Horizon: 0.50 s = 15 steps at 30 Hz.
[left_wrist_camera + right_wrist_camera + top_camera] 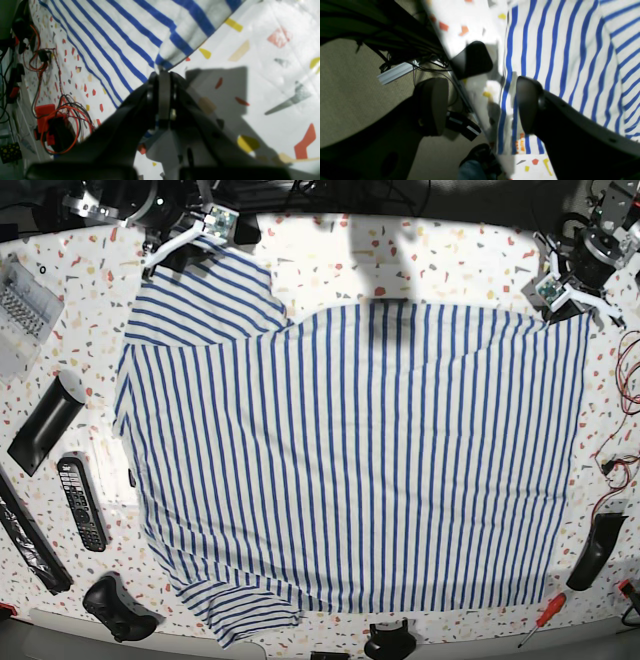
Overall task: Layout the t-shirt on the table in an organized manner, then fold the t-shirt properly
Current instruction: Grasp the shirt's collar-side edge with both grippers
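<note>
The white blue-striped t-shirt lies spread wide over the speckled table. My left gripper is shut on a corner of the t-shirt and holds it just above the table; in the base view the left gripper is at the shirt's far right corner. My right gripper is open at the table's edge, one finger out over the floor and the other finger above the t-shirt. In the base view the right gripper is at the far left sleeve.
A remote, a long black bar and a black controller lie left of the shirt. A screwdriver, a black handle and red wires are on the right. Wires and a red block lie beside the shirt.
</note>
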Each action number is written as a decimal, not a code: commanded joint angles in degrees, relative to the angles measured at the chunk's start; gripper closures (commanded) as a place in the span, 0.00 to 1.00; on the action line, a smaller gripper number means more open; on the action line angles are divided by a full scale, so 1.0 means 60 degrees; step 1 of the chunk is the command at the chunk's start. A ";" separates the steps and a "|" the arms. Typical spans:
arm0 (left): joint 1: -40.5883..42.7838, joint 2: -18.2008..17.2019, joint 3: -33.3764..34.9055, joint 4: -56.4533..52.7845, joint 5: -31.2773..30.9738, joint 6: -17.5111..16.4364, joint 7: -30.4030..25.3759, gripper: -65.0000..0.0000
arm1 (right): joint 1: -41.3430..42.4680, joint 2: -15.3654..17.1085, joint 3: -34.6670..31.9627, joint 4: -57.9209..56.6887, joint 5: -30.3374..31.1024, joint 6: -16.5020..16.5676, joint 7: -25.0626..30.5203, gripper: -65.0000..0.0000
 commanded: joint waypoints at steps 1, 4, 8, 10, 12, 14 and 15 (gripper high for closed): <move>0.0109 -0.0084 0.0026 -0.0095 0.0091 -0.0350 0.0579 1.00 | -0.0029 0.0106 0.0109 0.0164 -0.0178 0.0013 0.0055 0.38; 0.0109 -0.0084 0.0026 -0.0095 0.0091 -0.0350 0.0579 1.00 | -0.0029 0.0109 0.0324 0.0164 -0.0685 -0.0321 -0.0007 0.38; 0.0109 -0.0080 0.0026 -0.0095 0.0091 -0.0346 0.0576 1.00 | -0.0029 0.0113 0.0794 0.0113 -0.1129 -0.0605 -0.0036 0.38; 0.0106 -0.0084 0.0026 -0.0095 0.0091 -0.0350 0.0576 1.00 | -0.0029 0.0135 0.1013 -0.0040 -0.1093 -0.0616 -0.0025 0.38; 0.0109 -0.0084 0.0026 -0.0095 0.0091 -0.0350 0.0579 1.00 | -0.0029 0.0135 0.1056 -0.0244 -0.1082 -0.0543 -0.0004 0.38; 0.0109 -0.0084 0.0026 -0.0095 0.0091 -0.0350 0.0579 1.00 | -0.0029 0.0135 0.1042 -0.0346 -0.0568 -0.0168 -0.0007 0.38; 0.0109 -0.0084 0.0026 -0.0095 0.0091 -0.0350 0.0579 1.00 | -0.0033 0.0131 0.1035 -0.0350 -0.0262 0.0013 -0.0015 0.38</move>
